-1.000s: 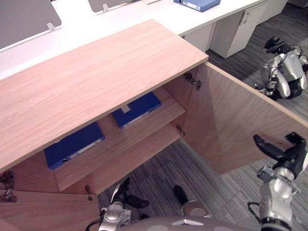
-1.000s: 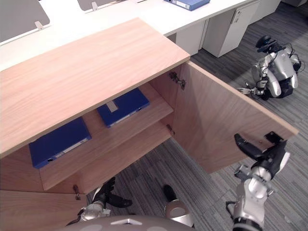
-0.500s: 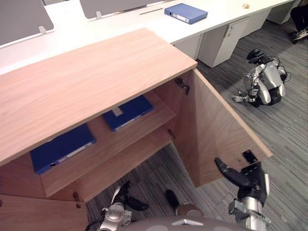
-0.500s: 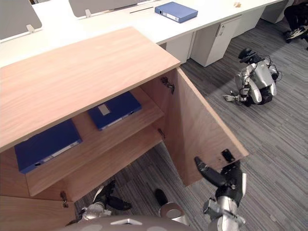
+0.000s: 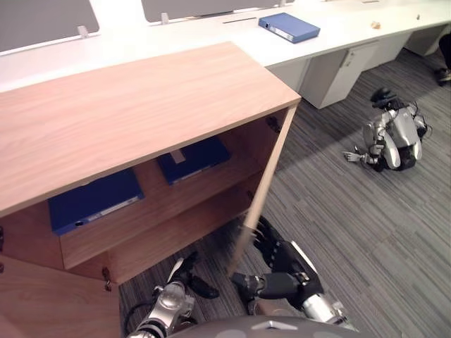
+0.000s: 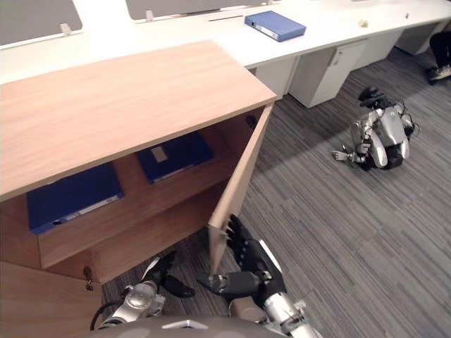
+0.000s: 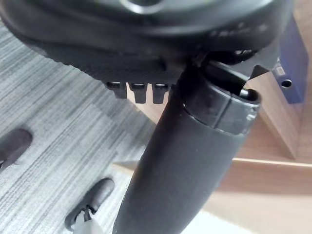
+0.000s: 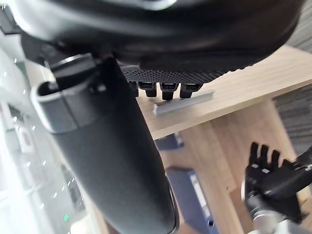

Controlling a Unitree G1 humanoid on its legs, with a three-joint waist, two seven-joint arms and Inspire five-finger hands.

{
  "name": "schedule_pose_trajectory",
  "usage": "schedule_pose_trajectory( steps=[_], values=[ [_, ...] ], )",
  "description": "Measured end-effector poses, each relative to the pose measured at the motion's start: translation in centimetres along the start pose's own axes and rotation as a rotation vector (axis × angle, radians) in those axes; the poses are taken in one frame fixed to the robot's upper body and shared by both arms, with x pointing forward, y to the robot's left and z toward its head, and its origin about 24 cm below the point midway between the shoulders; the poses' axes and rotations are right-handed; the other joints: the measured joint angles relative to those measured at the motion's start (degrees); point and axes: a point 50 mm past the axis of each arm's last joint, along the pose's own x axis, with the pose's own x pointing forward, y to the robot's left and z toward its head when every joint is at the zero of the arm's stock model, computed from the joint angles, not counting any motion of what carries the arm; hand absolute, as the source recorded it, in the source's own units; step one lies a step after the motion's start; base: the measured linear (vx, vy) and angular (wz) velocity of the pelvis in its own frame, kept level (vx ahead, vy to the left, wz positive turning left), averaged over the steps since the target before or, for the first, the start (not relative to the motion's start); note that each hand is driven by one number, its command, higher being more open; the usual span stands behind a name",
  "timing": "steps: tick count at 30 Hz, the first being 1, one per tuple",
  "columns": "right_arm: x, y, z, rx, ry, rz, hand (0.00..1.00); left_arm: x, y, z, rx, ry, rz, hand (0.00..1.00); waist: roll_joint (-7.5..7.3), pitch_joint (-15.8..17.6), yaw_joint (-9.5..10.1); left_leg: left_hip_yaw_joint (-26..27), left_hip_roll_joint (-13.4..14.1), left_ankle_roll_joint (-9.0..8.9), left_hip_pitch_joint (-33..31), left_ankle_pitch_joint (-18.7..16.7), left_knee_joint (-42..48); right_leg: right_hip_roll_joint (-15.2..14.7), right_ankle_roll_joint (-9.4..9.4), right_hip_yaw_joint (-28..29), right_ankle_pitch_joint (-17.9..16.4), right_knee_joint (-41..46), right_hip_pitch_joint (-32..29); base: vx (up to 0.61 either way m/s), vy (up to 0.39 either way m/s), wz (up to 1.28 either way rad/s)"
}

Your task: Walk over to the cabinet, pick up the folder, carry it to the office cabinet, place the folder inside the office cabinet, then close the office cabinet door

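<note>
Right hand, fingers straight and nothing held, is laid on the outer face of the half-shut door at lower centre. The closing push is judged leftward. Folder is seen on the cabinet shelf, up-left of that hand. Left hand is hung relaxed at lower left.

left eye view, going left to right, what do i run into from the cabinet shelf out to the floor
blue folder at the shelf's left end → second blue folder on the same shelf → cabinet door, seen nearly edge-on → other robot sitting on the carpet
</note>
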Motion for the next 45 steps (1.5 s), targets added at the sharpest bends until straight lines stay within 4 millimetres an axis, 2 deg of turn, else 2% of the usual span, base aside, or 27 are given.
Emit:
schedule_pose_trajectory(
  steps=[2, 5, 9, 11, 14, 17, 18, 24, 32, 37, 42, 43, 45],
  values=[
    [1.0, 0.0, 0.9, -0.016, -0.05, 0.023, 1.0, -0.2, 0.3, -0.5, 0.0, 0.013, 0.008, 1.0, -0.62, -0.36, 1.08, -1.07, -0.23, 0.03, -0.54, 0.02, -0.08, -0.41, 0.24, -0.96, -0.33, -0.01, 0.03, 0.04, 0.018, 0.32],
    [3.0, -0.4, 1.7, -0.058, -0.093, 0.035, 1.0, -0.5, 0.3, -1.4, -0.01, 0.039, 0.013, 1.0, -0.72, -0.41, 1.54, -3.59, -0.85, 0.82, -0.91, 0.72, -1.13, -1.3, 0.7, -3.58, -0.87, -0.15, 0.84, 0.06, 0.024, 0.42],
    [5.5, -1.6, 1.1, -0.163, -0.079, -0.04, 1.0, -1.1, 0.7, -3.0, -0.072, 0.086, 0.052, 1.0, -0.57, -0.42, 3.21, -6.75, -1.56, 1.43, -1.25, 2.06, -3.22, -2.18, 0.95, -6.89, -1.94, -0.16, 1.27, 0.06, 0.013, 0.45],
    [6.5, -2.2, 0.8, -0.2, -0.067, -0.061, 1.0, -1.1, 0.8, -3.0, -0.1, 0.09, 0.073, 1.0, -0.33, -0.48, 4.64, -8.71, -1.97, 1.81, -1.73, 3.12, -4.36, -2.56, 1.13, -8.86, -2.27, -0.27, 1.28, 0.06, 0.0, 0.59],
    [8.2, -3.6, 1.0, -0.251, -0.057, -0.1, 1.0, -1.2, 1.3, -3.4, -0.14, 0.104, 0.099, 1.0, 0.92, -0.61, 5.62, -11.55, -2.47, 2.1, -1.9, 4.45, -6.11, -3.22, 1.58, -11.68, -2.87, -0.3, 1.71, 0.06, 0.002, 0.48],
    [9.4, -4.8, 1.1, -0.287, -0.043, -0.138, 1.0, -1.3, 1.5, -3.6, -0.161, 0.107, 0.112, 1.0, 2.19, -0.86, 6.51, -14.12, -2.84, 2.32, -2.13, 5.51, -7.34, -3.54, 1.94, -14.29, -3.28, -0.31, 2.08, 0.05, -0.002, 0.44],
    [9.6, -5.1, 0.9, -0.3, -0.026, -0.148, 1.0, -1.3, 1.6, -3.6, -0.17, 0.106, 0.119, 1.0, 2.29, -0.88, 7.25, -14.97, -2.9, 2.32, -2.15, 5.85, -7.8, -3.65, 2.0, -15.08, -3.43, -0.33, 2.27, 0.04, 0.001, 0.4],
    [10.5, -6.4, 0.1, -0.337, 0.02, -0.232, 1.0, -1.4, 1.8, -3.6, -0.185, 0.102, 0.129, 1.0, 2.32, -0.87, 7.69, -18.16, -3.14, 2.39, -2.1, 6.96, -8.88, -4.04, 2.06, -18.08, -4.26, -0.45, 3.49, 0.02, 0.003, 0.3],
    [9.8, -9.0, -1.8, -0.32, 0.114, -0.402, 1.0, -1.6, 1.7, -3.8, -0.231, 0.099, 0.145, 1.0, 2.8, -0.86, 7.62, -19.76, -3.5, 2.5, -2.25, 7.27, -9.08, -4.18, 2.08, -19.71, -4.72, -0.42, 4.02, 0.02, 0.01, 0.11],
    [8.2, -9.9, -4.5, -0.301, 0.227, -0.473, 1.0, -1.7, 1.4, -3.8, -0.256, 0.097, 0.145, 1.0, 3.18, -0.91, 7.6, -20.21, -3.47, 2.5, -1.47, 7.25, -9.13, -4.17, 2.1, -20.29, -5.15, -0.44, 5.09, 0.02, 0.007, 0.06],
    [5.1, -10.1, -9.3, -0.238, 0.438, -0.531, 1.0, -1.7, 0.3, -3.6, -0.273, 0.096, 0.127, 1.0, 3.45, -1.08, 7.56, -20.0, -3.41, 2.47, -0.6, 7.23, -9.15, -4.14, 2.06, -20.19, -5.21, -0.37, 5.85, 0.0, 0.002, -0.01],
    [4.7, -10.1, -9.8, -0.231, 0.462, -0.535, 1.0, -1.7, 0.3, -3.6, -0.274, 0.096, 0.125, 1.0, 3.46, -1.08, 7.51, -19.93, -3.41, 2.46, -0.56, 7.23, -9.16, -4.14, 2.06, -20.12, -5.21, -0.31, 5.84, -0.02, 0.011, -0.06],
    [3.0, -10.4, -11.6, -0.19, 0.552, -0.573, 1.0, -1.7, 0.1, -3.6, -0.28, 0.098, 0.121, 1.0, 3.52, -1.13, 7.4, -19.66, -3.39, 2.47, -0.55, 7.24, -9.19, -4.15, 2.06, -19.9, -5.21, -0.08, 5.84, -0.04, 0.01, -0.05]
  ],
)
